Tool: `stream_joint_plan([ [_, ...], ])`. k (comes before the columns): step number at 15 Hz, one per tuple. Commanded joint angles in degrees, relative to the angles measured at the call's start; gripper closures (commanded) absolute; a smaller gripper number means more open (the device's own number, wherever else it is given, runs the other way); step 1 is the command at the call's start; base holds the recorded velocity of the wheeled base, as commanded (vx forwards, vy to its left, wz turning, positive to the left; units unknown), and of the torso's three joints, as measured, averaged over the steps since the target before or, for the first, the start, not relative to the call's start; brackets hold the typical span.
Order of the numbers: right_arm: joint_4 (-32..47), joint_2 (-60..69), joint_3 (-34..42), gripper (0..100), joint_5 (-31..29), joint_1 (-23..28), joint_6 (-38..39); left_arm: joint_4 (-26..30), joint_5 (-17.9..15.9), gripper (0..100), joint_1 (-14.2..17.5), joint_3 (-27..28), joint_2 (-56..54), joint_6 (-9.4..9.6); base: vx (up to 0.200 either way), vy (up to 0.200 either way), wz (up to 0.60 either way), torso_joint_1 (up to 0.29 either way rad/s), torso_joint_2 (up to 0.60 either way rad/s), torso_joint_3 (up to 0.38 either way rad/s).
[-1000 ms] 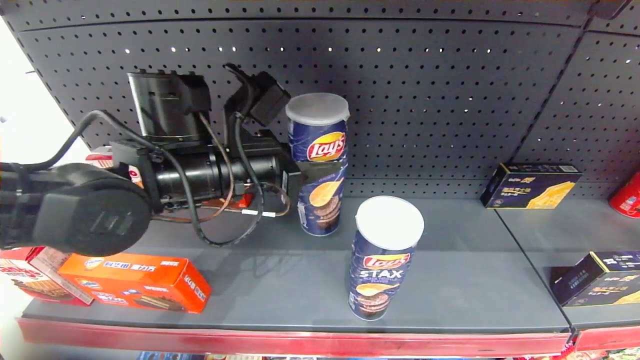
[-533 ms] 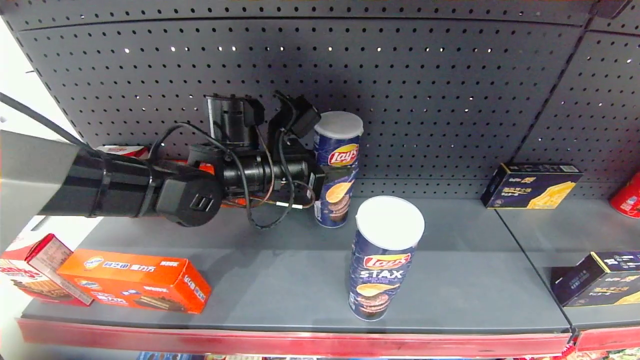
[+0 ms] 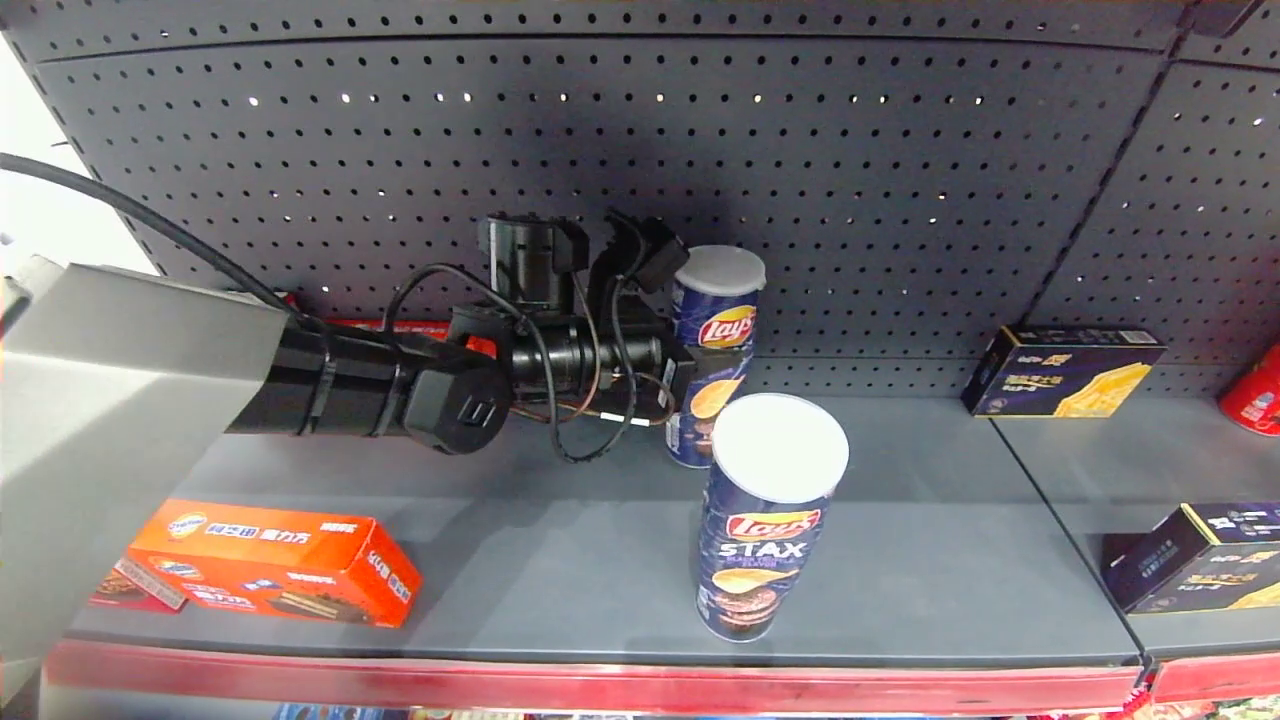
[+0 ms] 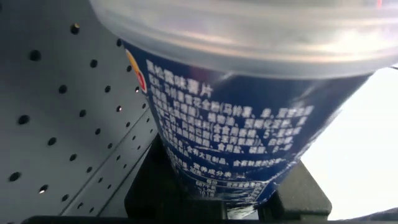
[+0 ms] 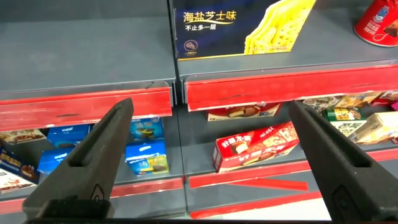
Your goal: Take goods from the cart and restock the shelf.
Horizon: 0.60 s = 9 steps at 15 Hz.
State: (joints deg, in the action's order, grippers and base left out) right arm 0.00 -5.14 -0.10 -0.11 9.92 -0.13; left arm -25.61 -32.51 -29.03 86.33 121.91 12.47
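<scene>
Head view shows the held chip canister (image 3: 716, 325), a dark blue tube with a translucent white lid, upright at the rear of the shelf deck (image 3: 560, 560) and close to the perforated back panel (image 3: 850, 200). Whether its base touches the deck cannot be determined, because the lower edge is partly hidden. The left gripper (image 3: 698, 378) approaches from the robot's left and is clamped across the canister's mid-body. In the left wrist view the same canister (image 4: 236, 124) sits between the two black fingers (image 4: 155, 193) of the left gripper (image 4: 227, 200), pinched on both sides. A second chip canister (image 3: 765, 520) of the same design stands upright on the deck, in front of the held one and slightly to its right, covering part of its lower edge. An orange biscuit box (image 3: 270, 565) lies flat near the front left of the deck, above the red front rail (image 3: 600, 685). A dark blue cracker box (image 3: 1060, 370) sits at the rear right, another dark box (image 3: 1190, 565) at the front right, and a red tin (image 3: 1255, 395) at the far right edge. The right gripper (image 5: 211, 155) has its fingers spread wide apart and grasps nothing; beyond it are lower shelves holding a cracker box (image 5: 242, 28) and blue packets (image 5: 146, 155).
</scene>
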Motion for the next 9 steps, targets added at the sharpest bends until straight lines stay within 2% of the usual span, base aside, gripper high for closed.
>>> stream_joint_plan([
  [1,-0.09,-0.22,0.01,0,0.02,0.01,-0.04,-0.14,-0.01,100,-0.42,-0.03,0.70,0.01,0.000,0.000,0.00,0.000,0.00,0.000],
  [8,0.00,-0.22,0.01,0,0.02,0.01,-0.04,-0.58,0.08,100,-0.51,-0.55,2.11,0.62,0.000,0.000,0.00,0.000,0.00,0.000],
  [9,-0.09,-0.22,0.01,0,0.02,0.01,-0.04,-0.58,0.08,0,-0.51,-0.64,2.11,0.62,0.000,0.000,0.00,0.000,0.00,0.000],
])
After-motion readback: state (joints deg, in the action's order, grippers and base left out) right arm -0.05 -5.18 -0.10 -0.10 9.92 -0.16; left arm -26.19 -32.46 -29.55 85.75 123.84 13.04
